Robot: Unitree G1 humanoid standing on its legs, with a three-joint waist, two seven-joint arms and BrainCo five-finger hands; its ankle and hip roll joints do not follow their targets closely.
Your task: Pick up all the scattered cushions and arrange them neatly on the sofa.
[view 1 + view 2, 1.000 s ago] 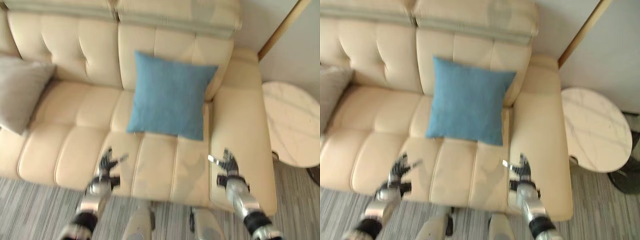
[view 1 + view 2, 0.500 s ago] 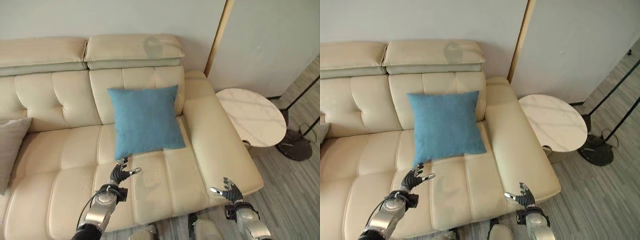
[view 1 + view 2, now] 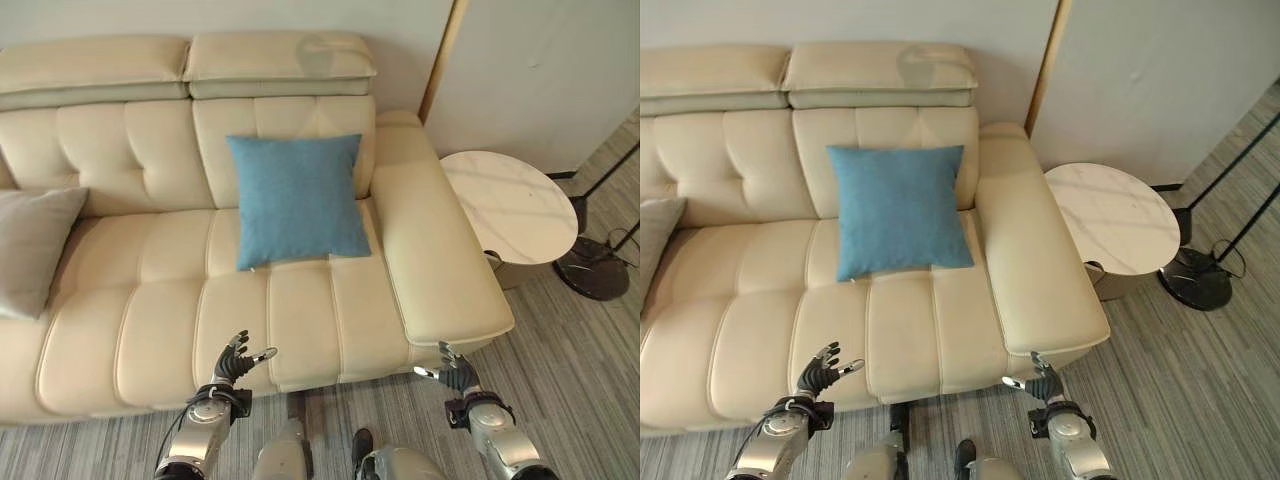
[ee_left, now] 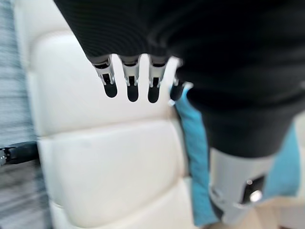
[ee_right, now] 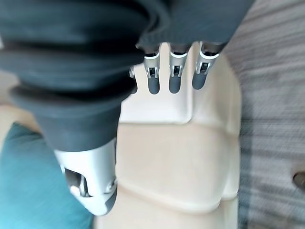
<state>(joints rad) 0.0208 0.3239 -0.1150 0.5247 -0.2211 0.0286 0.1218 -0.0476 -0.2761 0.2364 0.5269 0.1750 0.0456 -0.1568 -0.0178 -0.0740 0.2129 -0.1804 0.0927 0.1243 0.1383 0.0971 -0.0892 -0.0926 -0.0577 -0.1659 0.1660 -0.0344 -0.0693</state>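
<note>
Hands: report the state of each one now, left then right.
Left hand: open, fingers straight, holding nothing, at the sofa seat's front edge.
Right hand: open, holding nothing, by the sofa's front corner.

A sofa (image 3: 150,290) stands against the wall, spanning the view from the left edge to past the middle. One cushion (image 3: 298,200) leans upright against the backrest on the sofa's right seat, just beside the right armrest (image 3: 430,250). A second cushion (image 3: 35,250) rests at the sofa's far left end. To the right of the armrest stands a round side table (image 3: 510,205), close to it. Further right, on the floor, sits a lamp base (image 3: 600,268).
</note>
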